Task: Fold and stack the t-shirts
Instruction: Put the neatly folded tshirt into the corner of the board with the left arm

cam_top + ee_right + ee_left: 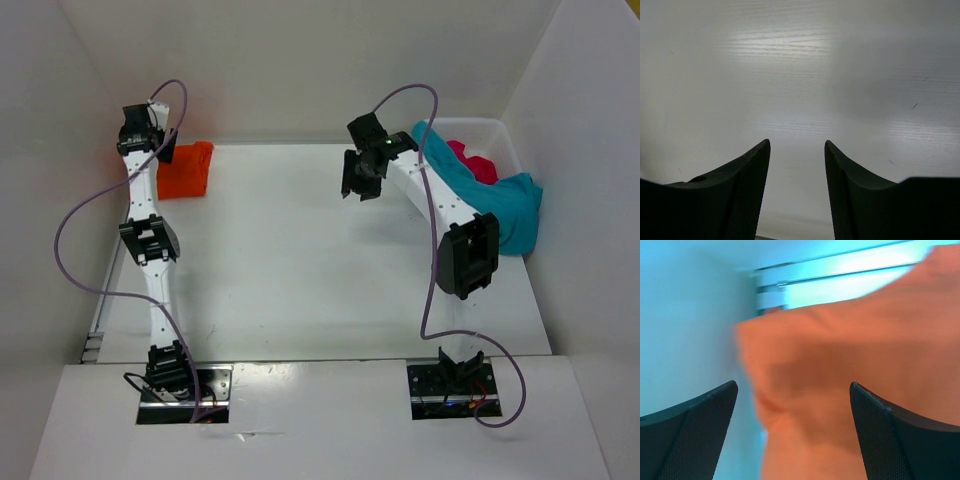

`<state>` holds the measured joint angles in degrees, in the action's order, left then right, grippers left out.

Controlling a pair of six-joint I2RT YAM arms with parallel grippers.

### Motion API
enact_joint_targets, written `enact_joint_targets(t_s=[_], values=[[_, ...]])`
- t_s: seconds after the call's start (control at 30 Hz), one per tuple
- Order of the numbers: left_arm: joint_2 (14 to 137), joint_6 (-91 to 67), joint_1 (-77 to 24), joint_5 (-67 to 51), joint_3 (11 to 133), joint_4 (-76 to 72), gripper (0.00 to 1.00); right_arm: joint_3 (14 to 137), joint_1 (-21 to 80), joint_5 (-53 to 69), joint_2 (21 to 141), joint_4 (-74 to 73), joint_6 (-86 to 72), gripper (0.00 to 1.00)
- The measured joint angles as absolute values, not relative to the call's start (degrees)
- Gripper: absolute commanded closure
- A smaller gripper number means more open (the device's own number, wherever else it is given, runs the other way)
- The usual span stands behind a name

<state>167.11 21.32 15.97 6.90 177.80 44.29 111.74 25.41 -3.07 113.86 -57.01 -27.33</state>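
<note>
The orange t-shirt (186, 169) lies folded in a small bundle at the far left of the table. My left gripper (163, 148) hovers at its left edge. In the left wrist view the orange cloth (850, 365) fills the space under the gripper (793, 383), whose jaws stand wide open and grip nothing. The teal t-shirt (505, 205) hangs over the front rim of the white basket (497, 128) at the far right, and the pink-red t-shirt (472, 160) lies inside it. My right gripper (358, 180) hangs over bare table left of the basket, open and empty (797, 141).
White walls enclose the table on the left, back and right. A metal rail (840, 270) runs along the table edge beyond the orange shirt. The right arm's elbow (466, 255) stands in front of the basket.
</note>
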Motion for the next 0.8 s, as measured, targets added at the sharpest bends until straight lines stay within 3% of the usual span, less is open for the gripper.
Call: enact_joint_targets(t_s=[0.37, 0.43, 0.57, 0.7, 0.8], values=[[166.82, 21.91, 20.36, 13.74, 177.88, 46.81, 0.01, 111.74, 25.65, -4.14, 113.82, -57.01, -27.20, 0.45], [166.58, 20.78, 20.75, 11.90, 177.88, 48.60, 0.01, 111.81, 25.65, -4.99, 113.75, -57.25, -27.05, 0.36], [162.98, 18.96, 20.82, 3.44, 177.71, 55.70, 0.01, 113.84, 25.65, -9.50, 113.34, -59.92, -26.22, 0.29], [153.60, 18.48, 20.51, -12.95, 177.66, 65.58, 0.01, 119.35, 25.15, -16.08, 111.07, -64.05, -25.30, 0.23], [139.96, 19.53, 19.31, -21.85, 167.02, 68.47, 0.01, 121.62, 22.61, -19.07, 107.31, -65.08, -24.56, 0.17]])
